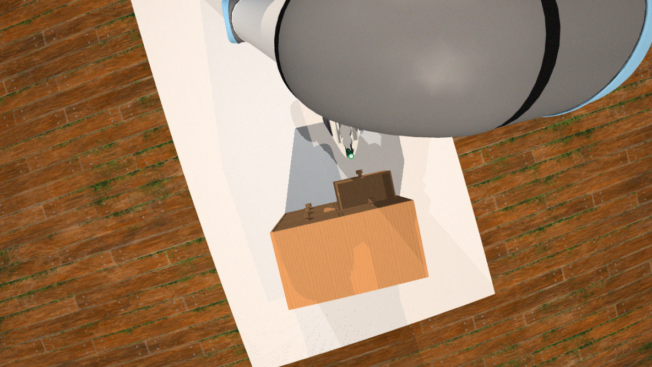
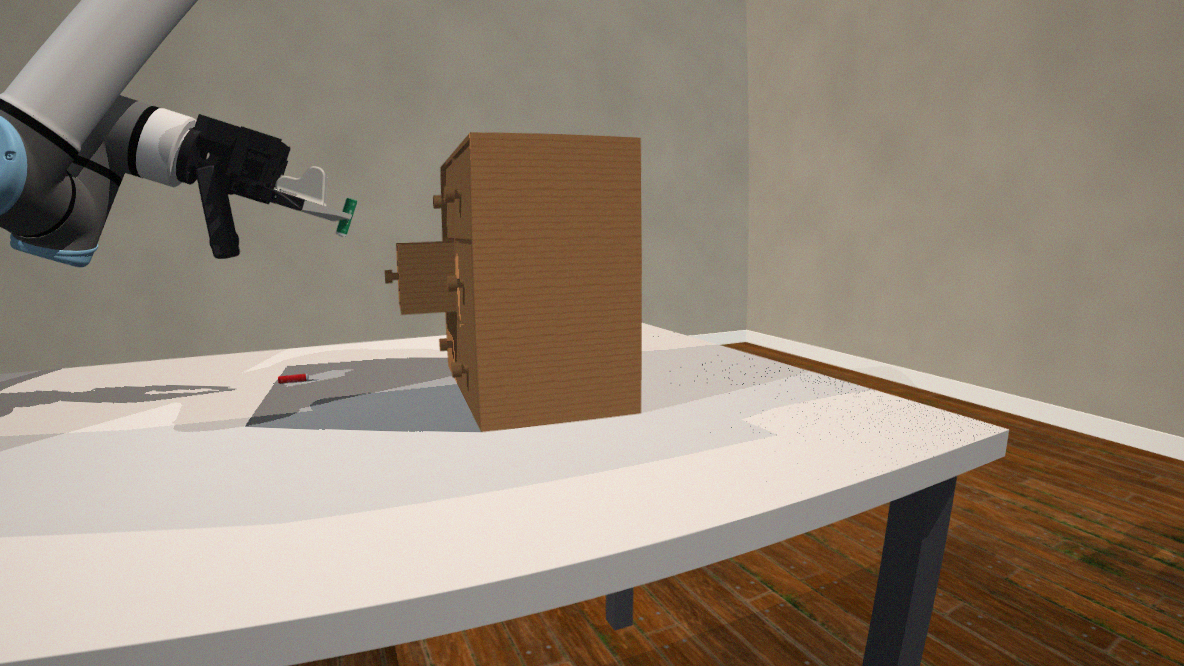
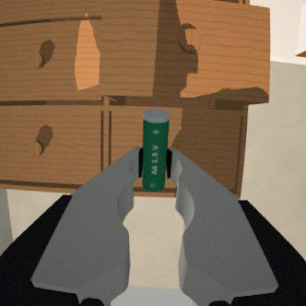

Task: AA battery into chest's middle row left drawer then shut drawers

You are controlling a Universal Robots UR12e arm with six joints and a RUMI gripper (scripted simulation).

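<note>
My gripper is shut on the green AA battery near its middle. The battery stands nearly upright, silver end down, in the air in front of the chest. It is higher than the open drawer and short of its front. That drawer is the left one of the middle row, pulled partly out. Its visible inside looks empty in the top view. The chest is upright. The wrist view shows it upside down, with the top row lowest.
A red cylinder lies on the white table in front of the chest. The other drawers look shut, their knobs sticking out. The closed top-row left drawer is above the open one. The large arm hides part of the table in the top view.
</note>
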